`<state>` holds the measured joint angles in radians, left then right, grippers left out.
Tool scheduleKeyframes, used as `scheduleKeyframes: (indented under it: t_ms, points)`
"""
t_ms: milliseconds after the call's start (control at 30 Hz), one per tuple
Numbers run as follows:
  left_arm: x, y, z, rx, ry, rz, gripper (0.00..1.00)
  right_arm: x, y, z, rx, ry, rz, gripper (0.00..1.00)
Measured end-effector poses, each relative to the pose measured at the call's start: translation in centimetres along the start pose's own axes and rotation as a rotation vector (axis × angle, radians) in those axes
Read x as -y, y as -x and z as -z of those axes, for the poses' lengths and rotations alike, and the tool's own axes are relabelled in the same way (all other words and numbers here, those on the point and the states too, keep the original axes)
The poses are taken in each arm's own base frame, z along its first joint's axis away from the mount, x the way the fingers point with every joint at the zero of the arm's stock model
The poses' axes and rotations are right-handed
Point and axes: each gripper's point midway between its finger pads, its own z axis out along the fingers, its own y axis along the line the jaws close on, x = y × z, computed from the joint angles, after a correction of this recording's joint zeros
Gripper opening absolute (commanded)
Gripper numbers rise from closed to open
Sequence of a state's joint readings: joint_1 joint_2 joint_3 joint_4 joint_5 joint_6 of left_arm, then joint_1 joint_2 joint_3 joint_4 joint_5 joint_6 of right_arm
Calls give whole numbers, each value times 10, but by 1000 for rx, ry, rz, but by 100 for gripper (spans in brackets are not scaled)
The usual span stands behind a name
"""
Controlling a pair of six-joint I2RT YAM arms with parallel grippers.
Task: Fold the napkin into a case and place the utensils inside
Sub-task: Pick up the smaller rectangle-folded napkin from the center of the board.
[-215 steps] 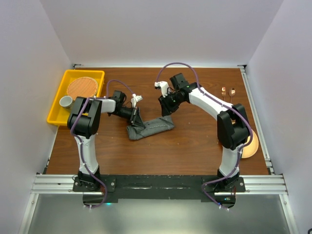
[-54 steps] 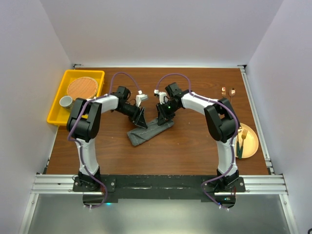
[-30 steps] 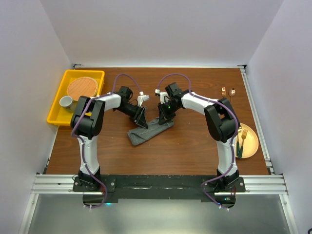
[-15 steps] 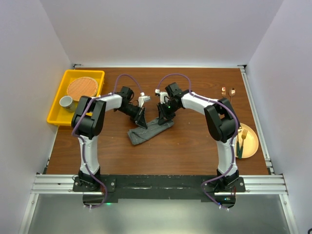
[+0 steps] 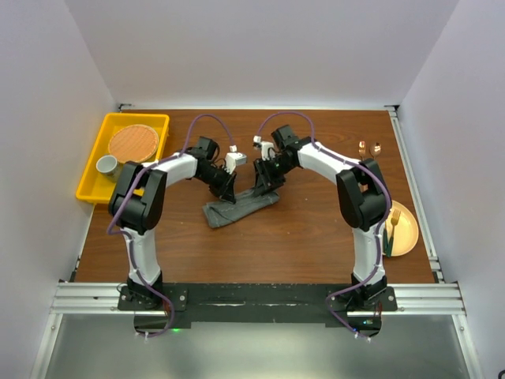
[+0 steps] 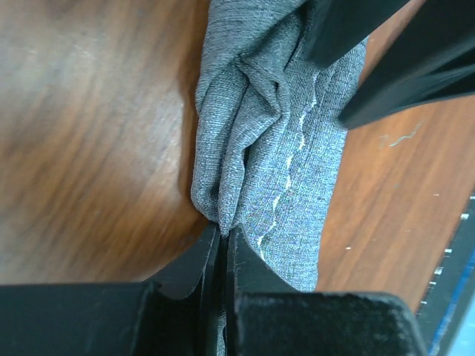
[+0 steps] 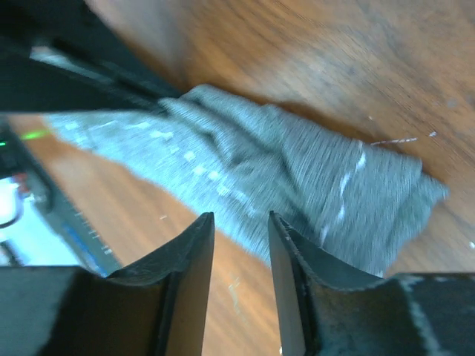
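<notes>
**Grey napkin pinched at one end, the other gripper open**

The napkin (image 5: 241, 208) lies on the wooden table (image 5: 300, 245) as a long, rumpled strip, roughly midway between the two arms. It runs from its nearer left end up to its farther right end. In the left wrist view its cloth (image 6: 274, 148) is bunched into several soft folds, with a pale wavy line of stitching along one of them.

The left gripper (image 5: 225, 191) sits at the strip's left part. Seen from its own camera, the left gripper (image 6: 224, 236) is closed tight, with a fold of the napkin caught between its fingers.

The right gripper (image 5: 262, 183) is just beside it, over the strip's right part. From the right wrist, the right gripper (image 7: 239, 222) has its jaws parted with nothing between them, and the napkin (image 7: 282, 178) lies beyond the tips.

Two copper-coloured utensils (image 5: 363, 146) rest near the table's far right edge, well apart from the napkin. A yellow-orange plate (image 5: 404, 235) sits at the right edge, partly hidden by the right arm, with a fork (image 5: 394, 216) on it. At far left a yellow tray (image 5: 88, 180) holds a woven disc (image 5: 132, 142) and a small cup (image 5: 106, 164).
</notes>
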<state>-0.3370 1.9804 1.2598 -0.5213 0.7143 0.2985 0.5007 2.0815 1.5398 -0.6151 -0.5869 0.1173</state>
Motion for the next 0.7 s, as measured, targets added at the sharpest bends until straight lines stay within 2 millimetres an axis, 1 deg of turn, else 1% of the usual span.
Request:
scheduleKeyframes:
  t_ms: [67, 100, 167, 233, 333, 367, 433, 467, 533, 567, 667, 700]
  points:
    - [-2, 0, 2, 4, 20, -20, 0, -5, 7, 13, 16, 31, -12, 44]
    - [-2, 1, 2, 3, 29, -33, 0, -8, 12, 21, 30, 51, -18, 44]
    - [-4, 2, 3, 4, 50, -62, 0, -13, 24, 41, 63, 96, -31, 47]
    - [-5, 3, 4, 6, 69, -90, 0, -17, 36, 61, 104, 134, -39, 54]
    - [-4, 6, 8, 9, 98, -148, 0, -17, 50, 85, 160, 156, -29, 60]
    - [-2, 7, 9, 11, 106, -169, 0, -15, 53, 91, 172, 152, -19, 65]
    - [0, 9, 12, 17, 128, -217, 0, -11, 59, 100, 193, 137, 25, 70]
    - [1, 10, 14, 22, 139, -245, 0, -9, 62, 103, 199, 126, 61, 75]
    - [7, 13, 18, 31, 160, -311, 0, -8, 68, 108, 216, 111, 151, 79]
    - [10, 15, 20, 35, 167, -338, 0, -8, 71, 110, 223, 104, 198, 82]
    - [19, 19, 23, 49, 186, -425, 0, -5, 78, 113, 233, 81, 336, 85]
    - [21, 21, 23, 54, 190, -450, 0, -5, 80, 113, 234, 77, 371, 87]
